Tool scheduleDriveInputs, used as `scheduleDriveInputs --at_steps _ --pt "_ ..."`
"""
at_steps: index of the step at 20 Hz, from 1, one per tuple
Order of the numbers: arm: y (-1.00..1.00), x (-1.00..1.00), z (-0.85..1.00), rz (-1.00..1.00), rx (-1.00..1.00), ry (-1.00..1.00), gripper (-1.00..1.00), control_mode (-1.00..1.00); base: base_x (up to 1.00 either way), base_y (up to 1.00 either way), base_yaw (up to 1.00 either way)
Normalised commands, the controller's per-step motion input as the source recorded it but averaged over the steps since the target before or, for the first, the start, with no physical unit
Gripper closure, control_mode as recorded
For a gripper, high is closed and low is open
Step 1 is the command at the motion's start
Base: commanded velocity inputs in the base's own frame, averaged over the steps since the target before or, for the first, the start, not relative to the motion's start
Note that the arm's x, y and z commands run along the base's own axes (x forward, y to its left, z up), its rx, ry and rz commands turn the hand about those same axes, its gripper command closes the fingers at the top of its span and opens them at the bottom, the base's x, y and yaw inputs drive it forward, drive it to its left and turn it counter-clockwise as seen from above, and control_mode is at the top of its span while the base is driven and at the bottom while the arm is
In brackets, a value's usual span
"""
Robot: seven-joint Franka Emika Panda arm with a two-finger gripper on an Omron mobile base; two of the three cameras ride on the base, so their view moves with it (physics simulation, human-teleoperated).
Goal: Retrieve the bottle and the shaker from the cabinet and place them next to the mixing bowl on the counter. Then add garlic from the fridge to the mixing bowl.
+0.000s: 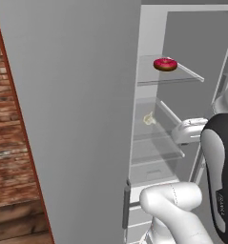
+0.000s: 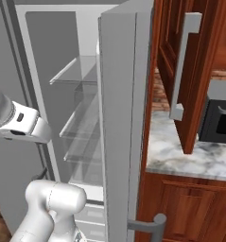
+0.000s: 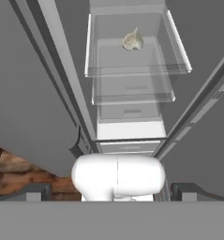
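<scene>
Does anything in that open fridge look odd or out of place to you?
Only mildly: a pink-frosted doughnut sits bare on the top glass shelf, no plate or wrapper. The garlic lies alone on the shelf below. Nothing looks spilled, tilted or broken.

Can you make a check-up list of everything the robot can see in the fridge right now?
Surface: glass fridge shelves, right door open.
Job's things: garlic lies alone on a middle shelf, untouched.
Clutter: pink donut on the shelf above the garlic.
Grippers: gripper open, holding nothing, in front of the shelves and short of the garlic.
Cables: nothing seen.
Surroundings: marble counter, wooden cabinets, brick wall.
</scene>
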Motion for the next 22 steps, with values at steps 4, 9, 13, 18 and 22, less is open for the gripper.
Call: scheduleDriveInputs --at_steps 4,9,13,18,22 --pt "0.0 0.0 0.0 0.0 0.0 0.0 -1.0 1.0 0.16 -0.3 0.0" --pt "-0.34 0.26 -0.08 0.0 0.0 0.0 -1.0 -1.0 0.04 -0.07 0.0" --pt "-0.39 0.52 -0.32 0.0 0.0 -0.01 -1.0 -1.0 0.0 0.0 0.0" --pt "-0.02 0.35 -0.46 0.0 0.0 -0.21 -1.0 -1.0 0.0 0.0 0.0" --pt "0.0 0.4 -0.39 0.0 0.0 -0.27 -1.0 -1.0 0.0 0.0 0.0"
